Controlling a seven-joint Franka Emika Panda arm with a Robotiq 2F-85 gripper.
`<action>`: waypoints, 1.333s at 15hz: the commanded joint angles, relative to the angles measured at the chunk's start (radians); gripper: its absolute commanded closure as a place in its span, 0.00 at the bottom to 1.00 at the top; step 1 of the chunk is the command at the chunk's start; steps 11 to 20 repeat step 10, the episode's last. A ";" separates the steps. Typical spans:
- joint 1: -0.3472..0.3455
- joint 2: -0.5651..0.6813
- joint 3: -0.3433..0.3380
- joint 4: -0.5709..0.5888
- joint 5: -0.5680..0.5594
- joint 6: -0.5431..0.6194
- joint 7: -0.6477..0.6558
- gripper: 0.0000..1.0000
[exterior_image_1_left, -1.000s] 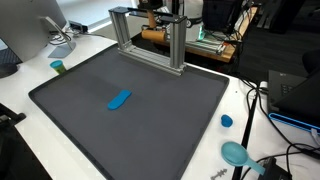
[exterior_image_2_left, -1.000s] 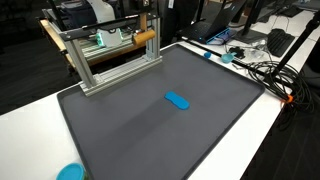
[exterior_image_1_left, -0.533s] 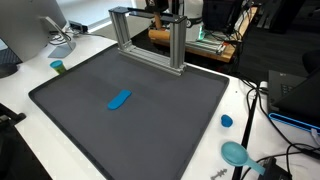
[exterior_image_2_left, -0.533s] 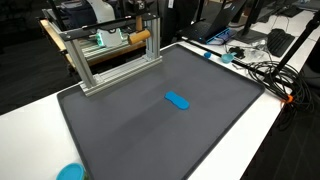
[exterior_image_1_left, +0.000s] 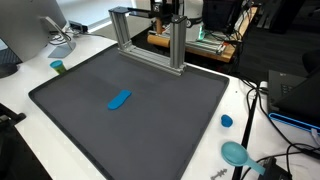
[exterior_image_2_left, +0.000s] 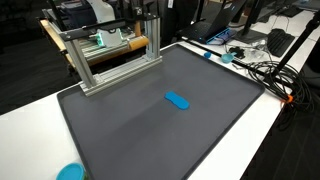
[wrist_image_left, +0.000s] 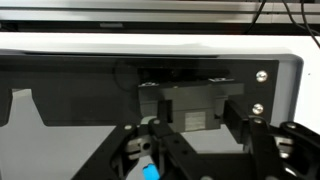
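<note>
My gripper (exterior_image_1_left: 166, 12) hangs high at the back of the table, behind an aluminium frame (exterior_image_1_left: 148, 40); it also shows in an exterior view (exterior_image_2_left: 141, 14). In the wrist view its black fingers (wrist_image_left: 198, 108) stand apart with nothing gripped between them, looking over the frame and the dark mat. A flat blue object (exterior_image_1_left: 119, 99) lies alone near the middle of the dark grey mat (exterior_image_1_left: 90, 120), far from the gripper; it shows in both exterior views (exterior_image_2_left: 177, 100). A small blue patch (wrist_image_left: 150, 171) shows low in the wrist view.
A small teal cup (exterior_image_1_left: 57, 66) stands left of the mat, with a blue cap (exterior_image_1_left: 227, 121) and a teal scoop (exterior_image_1_left: 236, 153) on the white table to its right. A monitor (exterior_image_1_left: 30, 30) stands at the left. Cables (exterior_image_2_left: 262, 68) lie beside the mat.
The arm behind the frame has shifted slightly, and a brown piece behind the frame shows a little lower. The blue object and the other things have not moved.
</note>
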 joint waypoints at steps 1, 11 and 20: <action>0.012 -0.044 -0.013 -0.014 0.010 -0.019 -0.017 0.08; 0.002 -0.059 -0.025 0.002 -0.002 0.040 -0.015 0.00; 0.002 -0.059 -0.025 0.002 -0.002 0.040 -0.015 0.00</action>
